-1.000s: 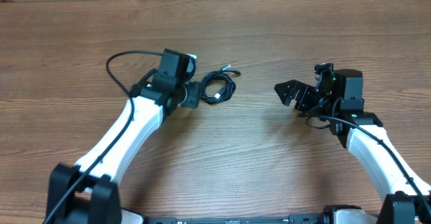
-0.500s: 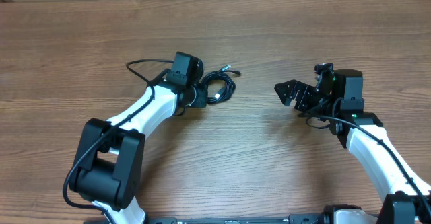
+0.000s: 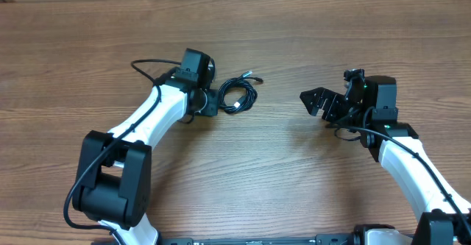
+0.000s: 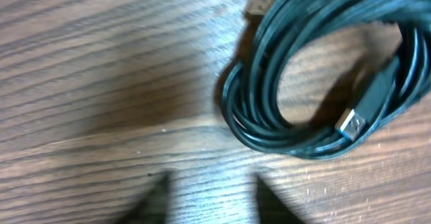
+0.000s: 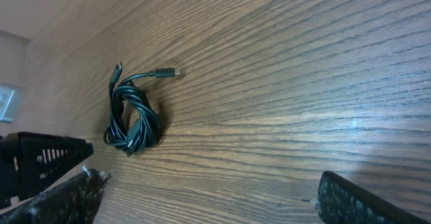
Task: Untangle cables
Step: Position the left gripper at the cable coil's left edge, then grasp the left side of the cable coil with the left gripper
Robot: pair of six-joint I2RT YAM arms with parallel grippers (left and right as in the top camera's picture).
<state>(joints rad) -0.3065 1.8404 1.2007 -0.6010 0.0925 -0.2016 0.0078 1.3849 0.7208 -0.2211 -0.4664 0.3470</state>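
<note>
A silver-tipped plug [image 4: 351, 124] lying across the coiled cables [image 4: 316, 83] is made out best in the left wrist view. From overhead, the coil is seen on the table [image 3: 243, 179] just beside the left gripper [image 3: 211, 103], whose blurred fingertips [image 4: 156, 198] are parted over bare wood in the left wrist view, with the left arm reached forward. The right gripper [image 3: 315, 101], well apart from the coil, is spread wide and pointed toward it.

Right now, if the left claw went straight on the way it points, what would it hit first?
Most likely the coiled bundle of thin black cables, lying just ahead of the left gripper.
</note>
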